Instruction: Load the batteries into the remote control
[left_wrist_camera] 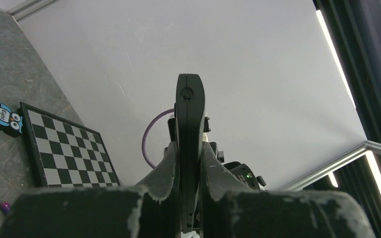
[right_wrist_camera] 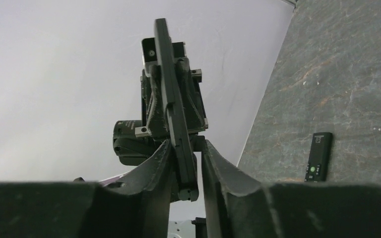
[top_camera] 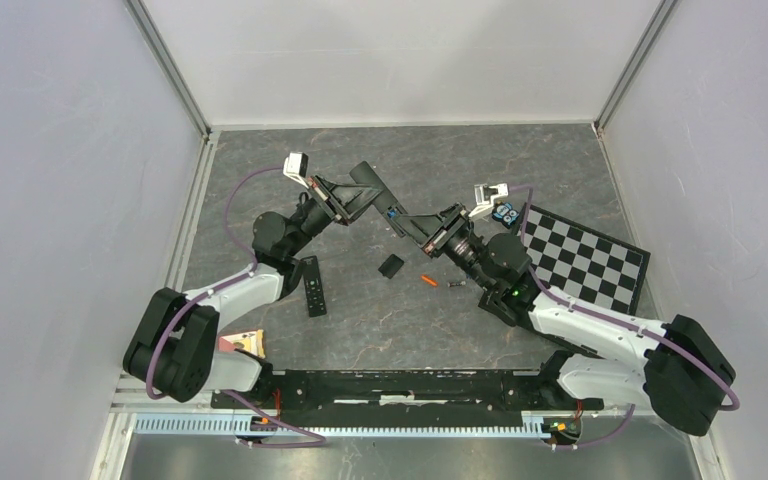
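The batteries are split up right now. The orange battery (top_camera: 427,280) lies on the table (top_camera: 360,330), at about 4 o'clock from the small flat black cover (top_camera: 391,265). The dark battery (top_camera: 452,285) lies just beside the orange one at its 3 o'clock (near it, though I can't tell if they touch). A small blue spot, which looks like the blue battery (top_camera: 390,213), shows on the remote control (left_wrist_camera: 189,114), and you have that up off the table between both arms.

Your left gripper (left_wrist_camera: 189,151) is clenched on one end of that remote control, fingers (left_wrist_camera: 166,168) pressed flat against its sides. Your right gripper (right_wrist_camera: 184,148) is opening at the other end, so each wrist view shows the remote edge-on with the other arm behind it.

On the table, a second remote (top_camera: 313,285) lies flat at 9 o'clock from the cover, beside your left arm. The checkerboard (top_camera: 585,258) lies at 3 o'clock on the table, with a little owl figure (top_camera: 505,212) at its 10 o'clock corner. An orange packet (top_camera: 243,343) lies at 7 o'clock, by the left arm's base.
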Motion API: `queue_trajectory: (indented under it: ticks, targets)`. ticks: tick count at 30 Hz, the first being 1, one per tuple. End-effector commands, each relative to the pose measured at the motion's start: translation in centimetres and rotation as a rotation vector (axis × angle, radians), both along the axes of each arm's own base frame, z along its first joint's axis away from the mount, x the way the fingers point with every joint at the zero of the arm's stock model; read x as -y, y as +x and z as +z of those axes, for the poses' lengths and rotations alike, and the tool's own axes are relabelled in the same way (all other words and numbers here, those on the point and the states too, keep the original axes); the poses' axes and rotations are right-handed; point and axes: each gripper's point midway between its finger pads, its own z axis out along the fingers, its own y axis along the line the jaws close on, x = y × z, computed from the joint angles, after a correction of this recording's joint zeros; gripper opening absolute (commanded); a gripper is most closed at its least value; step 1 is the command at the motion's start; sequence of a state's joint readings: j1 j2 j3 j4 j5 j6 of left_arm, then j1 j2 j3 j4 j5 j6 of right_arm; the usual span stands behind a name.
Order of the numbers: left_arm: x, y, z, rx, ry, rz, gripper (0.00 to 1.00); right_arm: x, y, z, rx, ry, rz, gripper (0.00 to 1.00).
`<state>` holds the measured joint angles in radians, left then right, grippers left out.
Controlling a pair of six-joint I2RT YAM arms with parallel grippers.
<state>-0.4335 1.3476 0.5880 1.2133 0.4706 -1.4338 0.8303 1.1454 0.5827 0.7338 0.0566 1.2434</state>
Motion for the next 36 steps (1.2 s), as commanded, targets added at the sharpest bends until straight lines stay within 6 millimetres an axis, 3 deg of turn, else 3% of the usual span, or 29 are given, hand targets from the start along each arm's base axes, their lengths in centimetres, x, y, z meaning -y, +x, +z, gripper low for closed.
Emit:
queue_trajectory:
  ticks: [1,5,11,14,23,26,31,36]
  targets:
    - [-0.9,-1.5,5.0,0.175,-0.075,0.022,0.02,-0.1,-0.2,-1.9,-0.042,-0.033,0.013,0.41]
    - [-0.8,-1.6,4.6,0.183,-0.057,0.021,0.02,0.5,-0.3,-0.3,0.041,-0.030,0.006,0.69]
    - [-0.6,-1.6,3.4,0.177,-0.028,0.015,0.02,2.1,-0.3,2.0,0.157,-0.044,-0.034,0.89]
    - [-0.5,-1.6,3.2,0.174,-0.029,0.011,0.02,2.5,-0.1,1.8,0.152,-0.065,-0.048,0.87]
    - [-0.4,-1.4,3.4,0.172,-0.038,0.006,0.02,1.8,1.0,-0.2,0.104,-0.165,-0.039,0.50]
    - [-0.4,-1.4,3.4,0.173,-0.041,0.004,0.02,1.7,1.2,-0.8,0.097,-0.202,-0.039,0.44]
    - [0.1,-0.8,1.7,0.152,0.032,0.015,0.02,2.2,2.0,-1.5,0.123,-0.306,-0.077,0.58]
    - [0.9,1.1,-5.2,0.034,0.329,0.052,0.02,4.3,3.1,-2.3,0.209,-0.527,-0.147,0.73]
